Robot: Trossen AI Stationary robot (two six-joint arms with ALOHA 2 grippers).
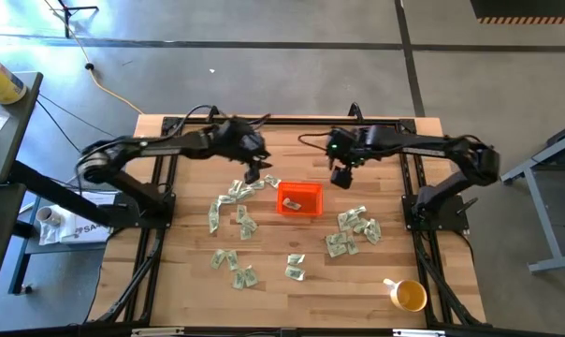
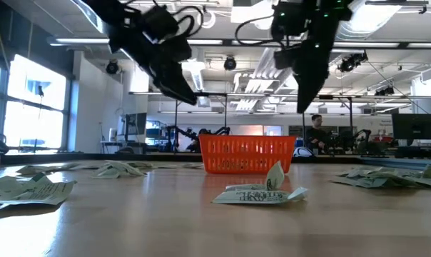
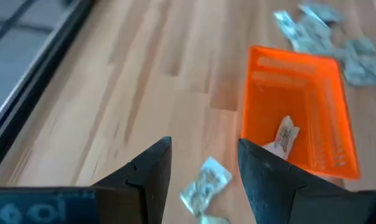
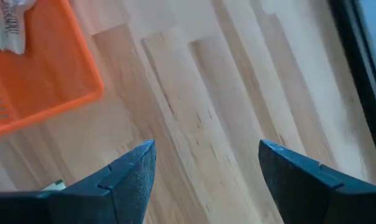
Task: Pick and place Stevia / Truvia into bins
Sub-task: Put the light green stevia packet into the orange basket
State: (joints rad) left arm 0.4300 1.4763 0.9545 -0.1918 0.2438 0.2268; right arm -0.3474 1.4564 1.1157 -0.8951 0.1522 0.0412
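High view stares down at a slant on the whole counter point(image 1: 292, 300). Low view sits at counter height, looking level into the room. Both wrist views look down close past their own fingers, sharing the orange bin point(image 3: 312, 118).

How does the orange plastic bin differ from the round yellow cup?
The orange rectangular plastic bin has low slotted walls and sits mid-table between the grippers; the round yellow cup is smooth, with a handle, near the table's front right corner. The bin holds a pale sweetener packet; no packet shows in the cup. Both stand upright and open-topped on the wooden table.
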